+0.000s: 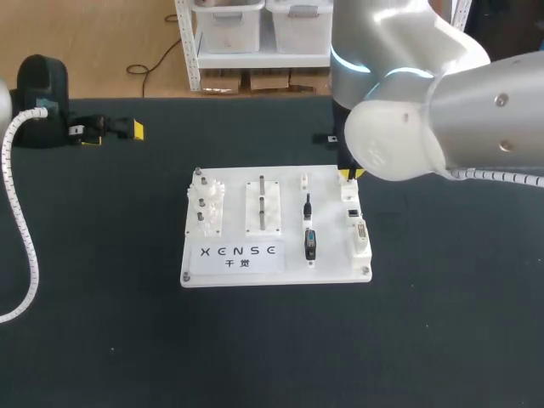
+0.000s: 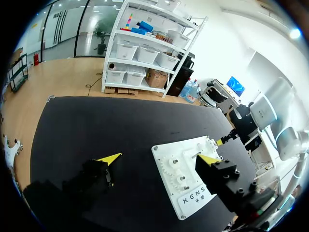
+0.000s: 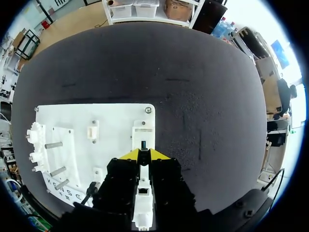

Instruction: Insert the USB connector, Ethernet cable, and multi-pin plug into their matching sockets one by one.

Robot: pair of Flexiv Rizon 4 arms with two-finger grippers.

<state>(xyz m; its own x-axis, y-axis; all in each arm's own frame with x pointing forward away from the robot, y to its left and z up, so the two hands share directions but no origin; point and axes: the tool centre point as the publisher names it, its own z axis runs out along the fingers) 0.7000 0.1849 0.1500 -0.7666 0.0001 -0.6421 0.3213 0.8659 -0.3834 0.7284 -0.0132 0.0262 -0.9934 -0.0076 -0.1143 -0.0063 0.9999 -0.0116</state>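
Note:
A white board [image 1: 276, 274] lies mid-table with a strip of sockets [image 1: 357, 223] along its right edge. My right gripper [image 1: 348, 174] hangs over the far end of that strip. In the right wrist view the right gripper [image 3: 143, 155] is shut on a small dark connector [image 3: 143, 145], apparently the USB connector, whose tip touches the white socket block [image 3: 144, 131]. A black cable plug [image 1: 308, 205] and a dark multi-pin plug [image 1: 310, 243] rest in the board's holders. My left gripper [image 1: 110, 131] is open and empty at the far left of the table.
White gears [image 1: 206, 202] and upright metal pegs [image 1: 263, 202] stand on the board's left half [image 2: 193, 198]. A small empty white holder [image 3: 93, 131] sits beside the socket block. Black table mat [image 1: 442, 323] surrounds the board.

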